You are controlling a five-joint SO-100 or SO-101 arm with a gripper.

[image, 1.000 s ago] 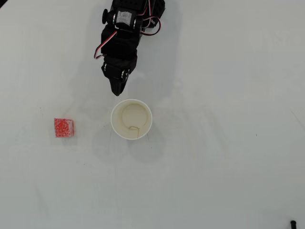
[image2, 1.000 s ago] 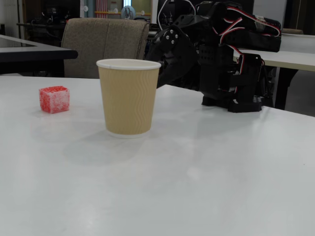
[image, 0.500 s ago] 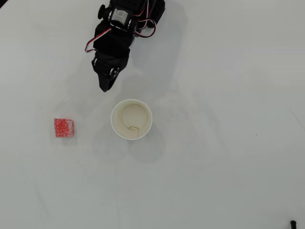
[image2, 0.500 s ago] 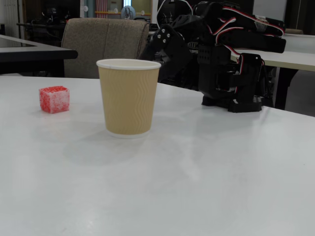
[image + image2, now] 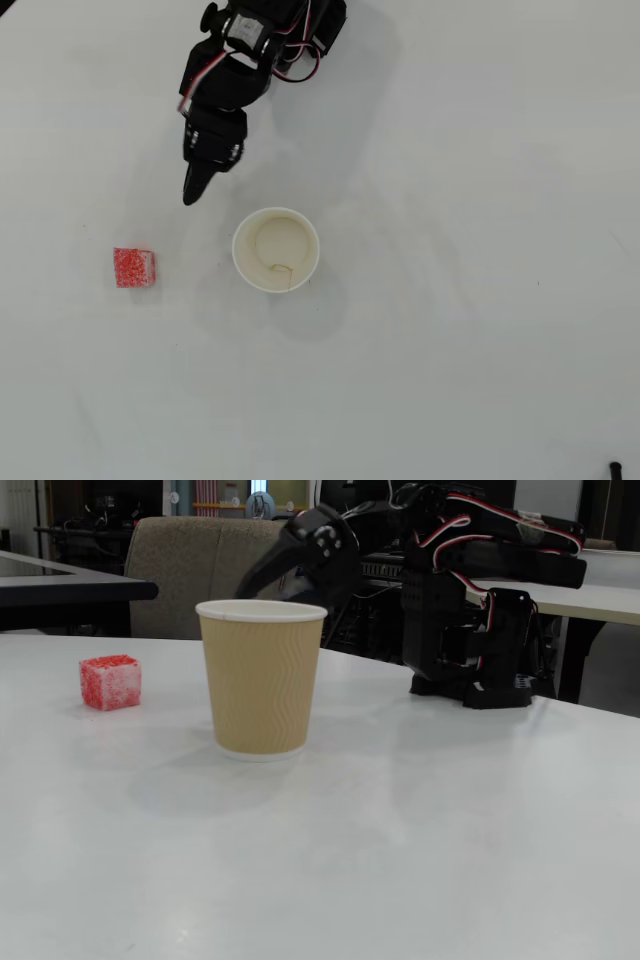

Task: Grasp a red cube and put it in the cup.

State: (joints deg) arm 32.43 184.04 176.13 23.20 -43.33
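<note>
Cube: the red cube (image 5: 134, 268) sits alone on the white table (image 5: 480, 330), left of the cup in the overhead view and well apart from it; in the fixed view (image 5: 110, 682) it lies left of the cup and a little farther back. Nothing touches it.
Cup: the cup (image 5: 239, 262) stands upright near the middle of the table, open mouth up, nothing in it but a faint mark on the bottom; in the fixed view (image 5: 261, 680) its tan ribbed wall is nearest the camera.
Pincer: the gripper (image 5: 191, 193) tapers to a single dark tip in the overhead view, with no gap showing between the fingers, so it appears closed and holds nothing. It hangs above the table, on the far-left side of the cup's rim, and the cube is not yet reached. In the fixed view (image 5: 250, 583) it shows behind the cup, about level with the rim.
Risk, cup: the arm passes close to the rim; a low sweep towards the cube could clip the light paper cup and tip or shift it.
Risk, cube: if the fingers do not open before coming down, the closed tip will likely push the cube away instead of straddling it.
Risk, grip: the cube looks small and grainy; an off-centre pinch may twist it out or drop it short of the cup.
</note>
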